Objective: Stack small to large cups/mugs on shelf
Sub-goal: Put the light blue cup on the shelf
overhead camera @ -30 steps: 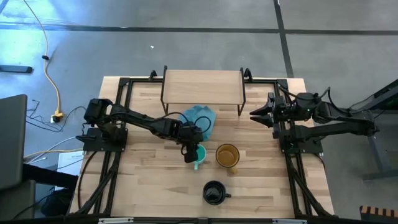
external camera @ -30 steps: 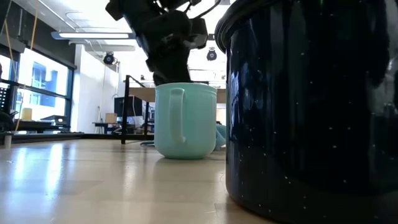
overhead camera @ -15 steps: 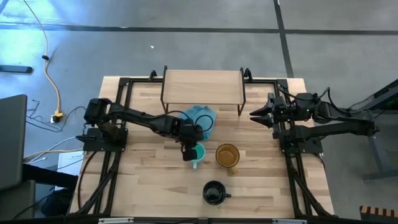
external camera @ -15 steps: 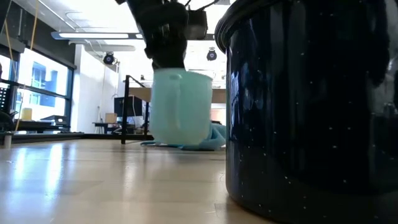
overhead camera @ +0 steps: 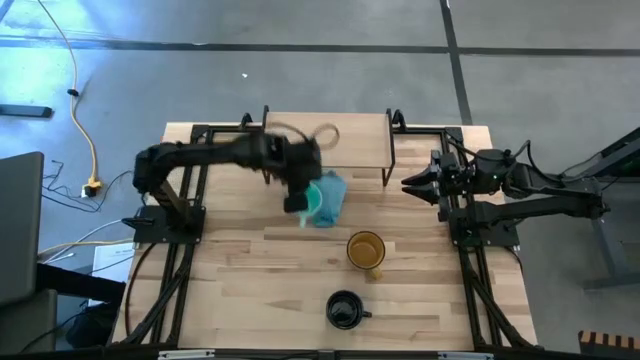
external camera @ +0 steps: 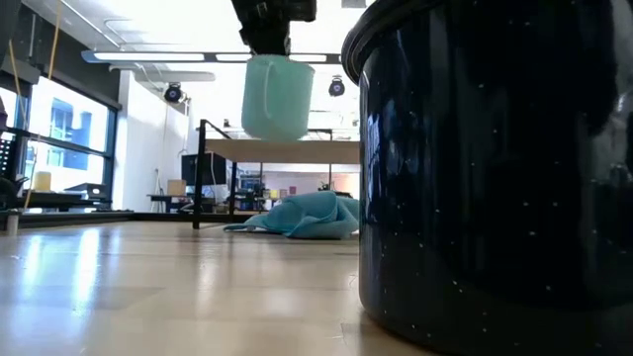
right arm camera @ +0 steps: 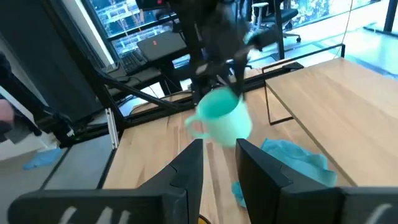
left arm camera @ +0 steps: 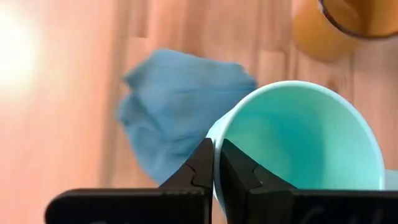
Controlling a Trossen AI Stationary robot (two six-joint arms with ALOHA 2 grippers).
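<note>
Gripping the rim of the small teal mug [left arm camera: 298, 149], the left claw [left arm camera: 215, 167] has its fingers pinched on the mug wall, one inside and one outside, which keeps the mug upright and its mouth open to the wrist camera. In the low view the teal mug hangs clear of the worktop [external camera: 148, 287], its base level with the shelf [external camera: 287, 150] board or slightly above. From above, it sits over the blue-teal cloth [overhead camera: 330, 192], just in front of the shelf. Judged: the carry is raised to clear the shelf edge, and placement has not yet happened. The amber-yellow mug [overhead camera: 366, 250] and black mug [overhead camera: 344, 310] stand on the worktop, well apart from the shelf. The right claw [overhead camera: 408, 184] waits at the right side, narrowly parted and empty.
</note>
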